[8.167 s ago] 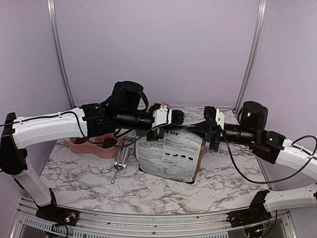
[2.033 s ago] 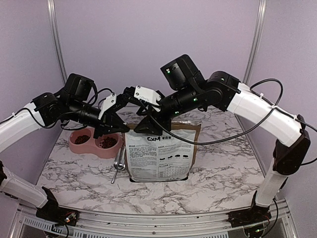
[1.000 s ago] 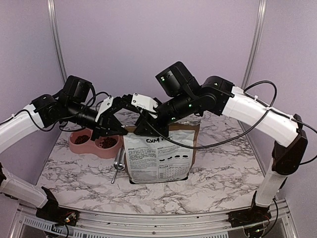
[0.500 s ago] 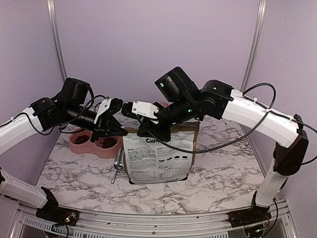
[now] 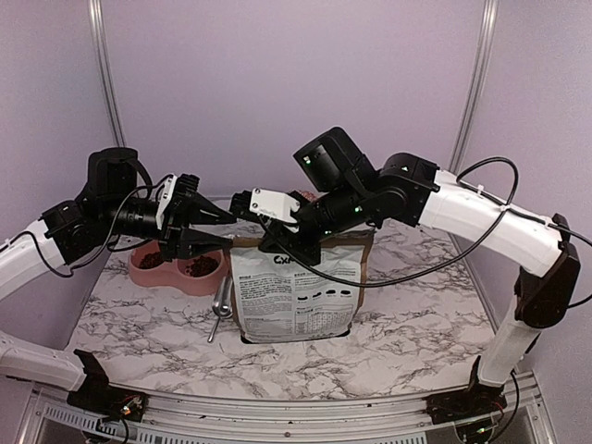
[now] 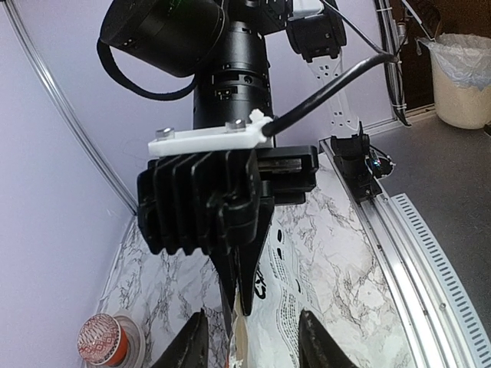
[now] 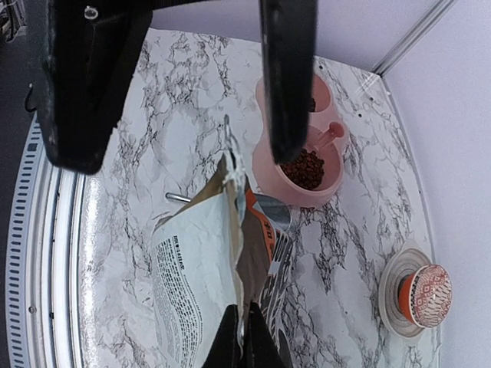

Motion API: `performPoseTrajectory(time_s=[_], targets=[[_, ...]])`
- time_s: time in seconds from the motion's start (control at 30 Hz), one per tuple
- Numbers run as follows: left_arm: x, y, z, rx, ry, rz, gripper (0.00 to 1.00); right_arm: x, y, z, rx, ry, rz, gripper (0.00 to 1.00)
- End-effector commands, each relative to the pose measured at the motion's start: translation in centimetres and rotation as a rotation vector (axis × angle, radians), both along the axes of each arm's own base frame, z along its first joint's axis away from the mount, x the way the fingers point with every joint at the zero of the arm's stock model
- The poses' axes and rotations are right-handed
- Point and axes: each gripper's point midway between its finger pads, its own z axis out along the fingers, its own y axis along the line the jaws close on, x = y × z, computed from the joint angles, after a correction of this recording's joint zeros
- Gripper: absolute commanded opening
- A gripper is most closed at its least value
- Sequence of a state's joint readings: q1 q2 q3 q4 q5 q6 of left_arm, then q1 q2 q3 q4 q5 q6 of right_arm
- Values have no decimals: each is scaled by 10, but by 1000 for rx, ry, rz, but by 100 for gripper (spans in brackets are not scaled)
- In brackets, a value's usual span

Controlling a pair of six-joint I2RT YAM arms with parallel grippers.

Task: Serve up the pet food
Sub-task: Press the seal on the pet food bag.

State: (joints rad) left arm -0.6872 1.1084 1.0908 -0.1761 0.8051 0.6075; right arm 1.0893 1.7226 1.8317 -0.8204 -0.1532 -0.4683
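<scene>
The pet food (image 5: 197, 266) is dark reddish-brown kibble lying in both cups of a pink double bowl (image 5: 171, 279) at the left; it also shows as pet food (image 7: 307, 169) in the right wrist view. A white printed bag (image 5: 296, 291) stands upright mid-table. My right gripper (image 5: 277, 248) reaches down from the right and is shut on the bag's top edge, seen as my right gripper (image 7: 245, 337) pinching the thin rim. My left gripper (image 5: 225, 231) hangs open just left of the bag's top corner, holding nothing; in its own view my left gripper (image 6: 253, 345) straddles the rim without touching.
A metal scoop (image 5: 222, 305) lies on the marble between the bowl and the bag. A cupcake (image 7: 426, 295) in a red wrapper sits on a saucer at the back, behind the bag. Purple walls close the back and sides; the metal rail (image 5: 277, 416) runs along the near edge.
My left gripper has let go of the bag's top, opened and drawn back to the left. My right gripper has closed on the top edge. The bag stays upright.
</scene>
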Motion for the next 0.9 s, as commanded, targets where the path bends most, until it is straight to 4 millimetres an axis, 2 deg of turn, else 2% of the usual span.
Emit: performPoseTrajectory(time_s=[0.0, 0.1, 0.4, 0.63, 0.77, 0.8, 0.87], targets=[[6, -7, -1, -61, -35, -3, 41, -2, -7, 14, 43, -4, 10, 0], [17, -8, -8, -90, -56, 47, 42, 0, -10, 16, 55, -5, 11, 0], [24, -13, -22, -84, -83, 42, 39, 3, -11, 24, 86, -17, 22, 0], [23, -20, -28, -81, -34, 10, 35, 5, -11, 27, 98, -24, 26, 0], [22, -25, -31, -76, -3, -17, 29, 5, -11, 32, 111, -33, 30, 0], [21, -27, -31, -77, 3, -22, 25, 5, -12, 23, 94, -22, 30, 0], [20, -30, -32, -74, 11, -28, 18, 5, -13, 19, 87, -18, 30, 0]])
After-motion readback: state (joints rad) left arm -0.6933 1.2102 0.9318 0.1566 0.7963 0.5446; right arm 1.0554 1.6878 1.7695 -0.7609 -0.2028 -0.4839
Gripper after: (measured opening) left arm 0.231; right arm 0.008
